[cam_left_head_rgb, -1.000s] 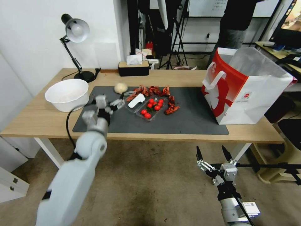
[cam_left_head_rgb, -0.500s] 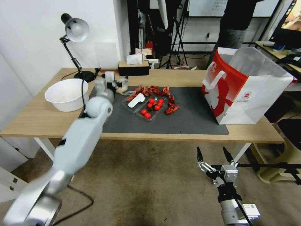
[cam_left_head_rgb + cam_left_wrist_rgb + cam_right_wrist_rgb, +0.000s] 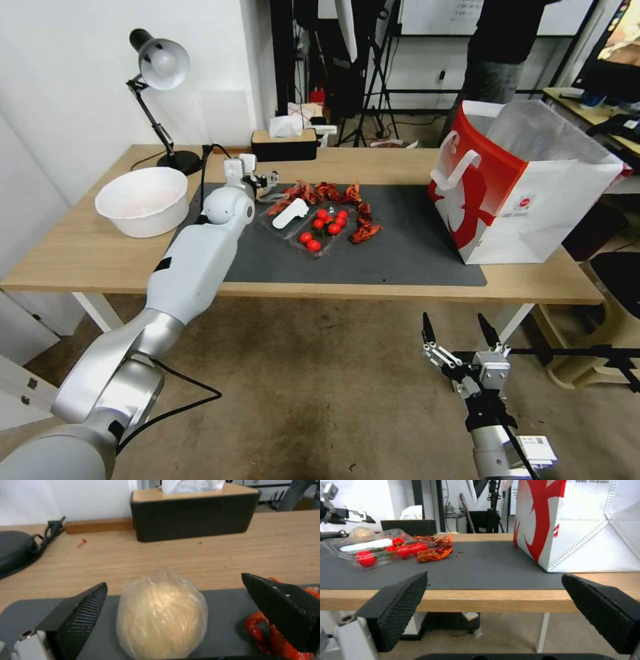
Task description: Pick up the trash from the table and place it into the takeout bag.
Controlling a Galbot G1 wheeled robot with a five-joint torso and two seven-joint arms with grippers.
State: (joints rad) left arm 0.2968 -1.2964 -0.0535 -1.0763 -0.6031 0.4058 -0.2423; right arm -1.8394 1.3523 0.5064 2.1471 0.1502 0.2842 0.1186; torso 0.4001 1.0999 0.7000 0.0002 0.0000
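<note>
The beige paper ball [image 3: 163,620], wrapped in clear plastic, lies at the back left edge of the dark grey mat [image 3: 400,247] on the table [image 3: 87,253]. My left gripper [image 3: 174,580] is open, with one finger on each side of the ball and not touching it. In the head view the left gripper [image 3: 265,181] reaches over the mat's back left corner. The red and white takeout bag [image 3: 527,187] stands open at the table's right end. My right gripper [image 3: 453,321] is open in front of the table's front edge, holding nothing.
A clear tray of red tomatoes [image 3: 313,227] and red crayfish shells [image 3: 327,192] lie mid-mat, just right of the ball. A large white bowl [image 3: 142,200], a desk lamp [image 3: 160,67] and a dark tissue box [image 3: 193,515] stand at the back left.
My left arm has stretched forward from the mat's front left to its back left corner, bringing the open fingers around the ball. The right arm has stayed low and nearly still.
</note>
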